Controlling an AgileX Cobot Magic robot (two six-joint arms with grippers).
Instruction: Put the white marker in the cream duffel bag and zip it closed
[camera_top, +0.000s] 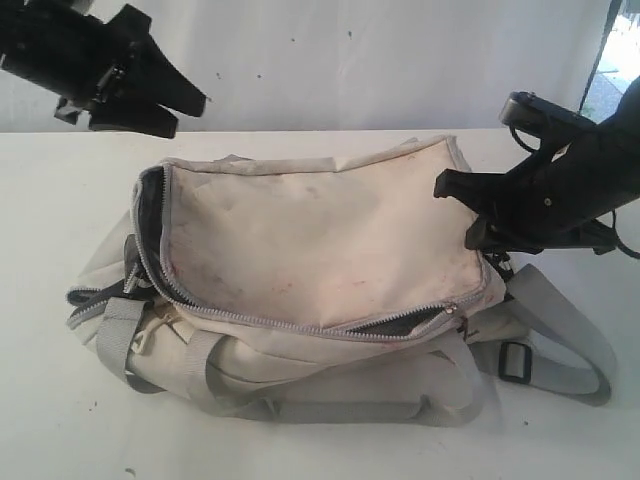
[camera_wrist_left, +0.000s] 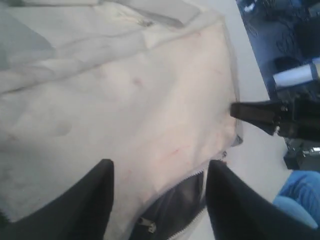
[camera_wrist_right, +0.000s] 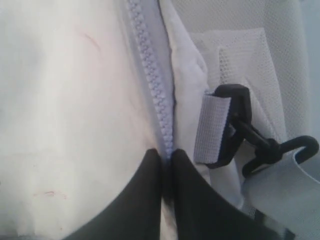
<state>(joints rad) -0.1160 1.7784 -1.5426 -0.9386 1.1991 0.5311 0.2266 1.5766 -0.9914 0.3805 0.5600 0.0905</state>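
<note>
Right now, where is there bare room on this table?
Bare table left of the bag and a strip in front of it. Crowded on the right, where the right gripper pinches the bag and the strap lies.

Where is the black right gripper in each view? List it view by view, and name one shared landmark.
Exterior view: the black right gripper sits at the right end of the soft cream fabric duffel bag.
Left wrist view: its tip meets the bag's edge.
Right wrist view: it is closed on the bag's zipper edge.
Shared landmark: the grey zipper.
</note>
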